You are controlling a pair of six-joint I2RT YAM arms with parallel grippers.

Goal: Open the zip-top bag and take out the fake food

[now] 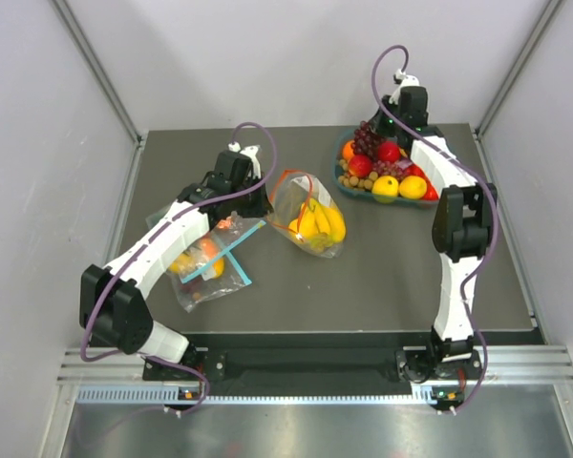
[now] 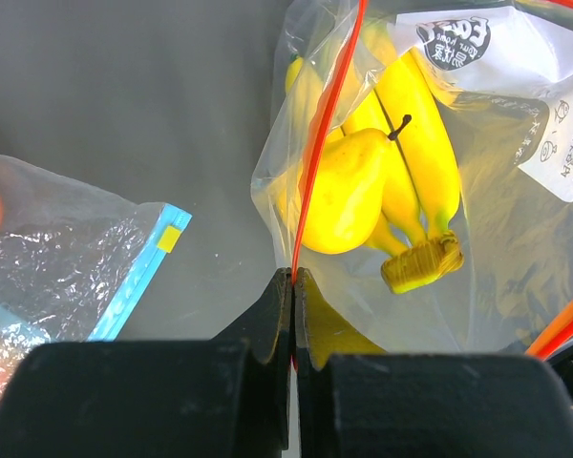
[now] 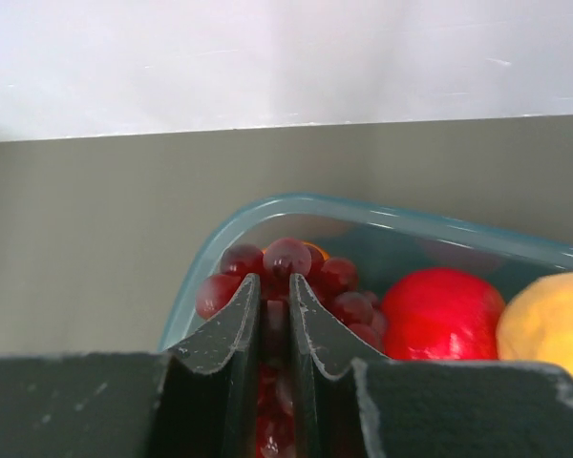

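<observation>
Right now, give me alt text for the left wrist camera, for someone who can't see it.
The left hand is pinched shut on the red-orange zip strip of a clear zip-top bag holding a yellow banana bunch and a pear. To the left, a blue-strip bag lies on the grey table.

A lab test booth — white panels (image 1: 296,57), aluminium rail (image 1: 544,367).

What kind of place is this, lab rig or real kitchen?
Most likely a lab test cell: a grey table boxed in by plain white panels, two robot arms bolted to a metal rail, plastic bananas in a bag.
</observation>
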